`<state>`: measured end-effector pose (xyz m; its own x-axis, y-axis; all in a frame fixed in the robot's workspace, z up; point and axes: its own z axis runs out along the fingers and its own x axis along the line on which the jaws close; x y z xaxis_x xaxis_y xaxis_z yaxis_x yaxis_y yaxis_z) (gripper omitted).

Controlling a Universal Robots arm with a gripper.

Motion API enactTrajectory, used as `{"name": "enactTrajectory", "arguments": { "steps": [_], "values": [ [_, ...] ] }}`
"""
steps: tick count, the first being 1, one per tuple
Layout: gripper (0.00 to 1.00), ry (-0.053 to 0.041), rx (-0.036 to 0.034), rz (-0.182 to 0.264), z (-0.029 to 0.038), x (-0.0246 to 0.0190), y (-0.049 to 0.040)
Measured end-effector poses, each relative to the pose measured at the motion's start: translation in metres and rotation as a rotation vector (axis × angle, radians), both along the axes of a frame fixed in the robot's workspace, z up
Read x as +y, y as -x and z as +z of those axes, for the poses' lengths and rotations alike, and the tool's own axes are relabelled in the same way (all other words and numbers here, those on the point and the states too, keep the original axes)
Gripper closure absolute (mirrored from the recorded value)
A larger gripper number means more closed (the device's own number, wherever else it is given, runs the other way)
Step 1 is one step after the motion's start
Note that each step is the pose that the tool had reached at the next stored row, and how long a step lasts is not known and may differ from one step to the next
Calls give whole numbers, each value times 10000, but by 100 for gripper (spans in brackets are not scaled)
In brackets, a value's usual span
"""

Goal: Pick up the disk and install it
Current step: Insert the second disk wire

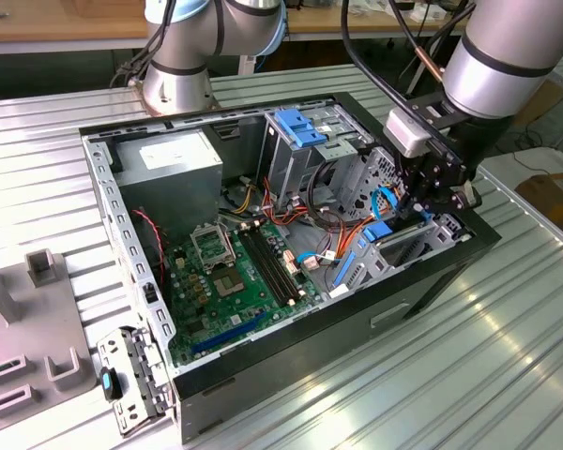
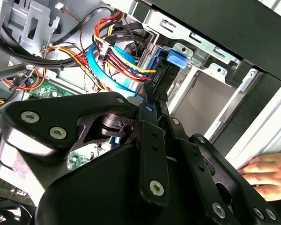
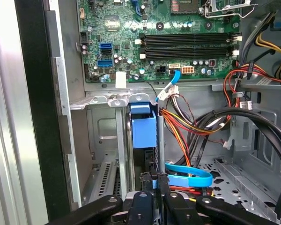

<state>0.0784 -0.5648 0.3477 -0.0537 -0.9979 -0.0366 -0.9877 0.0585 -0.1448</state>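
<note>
The disk (image 3: 144,127) stands on edge in the metal drive bay (image 3: 100,126) at the case's front corner, blue side rail facing the first wrist camera. In the second wrist view the disk (image 2: 171,58) shows its blue rail tab against the bay's frame. My gripper (image 3: 152,182) is shut on the disk's thin rear edge, one black finger on each side; it is also seen from behind (image 2: 152,101). In the exterior view my gripper (image 1: 408,214) reaches down into the bay at the right end of the open computer case (image 1: 291,361).
Red, yellow and black cables (image 3: 192,126) and a blue flat cable (image 3: 189,174) crowd the space beside the bay. The motherboard (image 1: 235,272), grey power-supply box (image 1: 169,173) and blue-topped cage (image 1: 296,131) fill the case. A person's hand (image 2: 267,176) rests outside the case wall.
</note>
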Motion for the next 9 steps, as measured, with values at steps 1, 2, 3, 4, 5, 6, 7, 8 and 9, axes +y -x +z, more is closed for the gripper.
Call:
{"name": "enactTrajectory", "arguments": {
  "steps": [1, 2, 3, 4, 5, 6, 7, 8, 9],
  "values": [
    [84, -1, 0, 6, -4, 0, 0],
    [84, -3, 0, 13, -8, 0, 0],
    [84, -10, 0, 19, -13, 0, 0],
    [84, -14, 0, 25, -16, 0, 0],
    [84, -18, 0, 29, -19, 0, 0],
    [84, -23, 0, 33, -23, -1, 0],
    [84, -27, 0, 36, -27, -1, 0],
    [84, -29, 0, 38, -36, -1, 0],
    [84, -29, 0, 39, -43, -2, 0]
  ]
}}
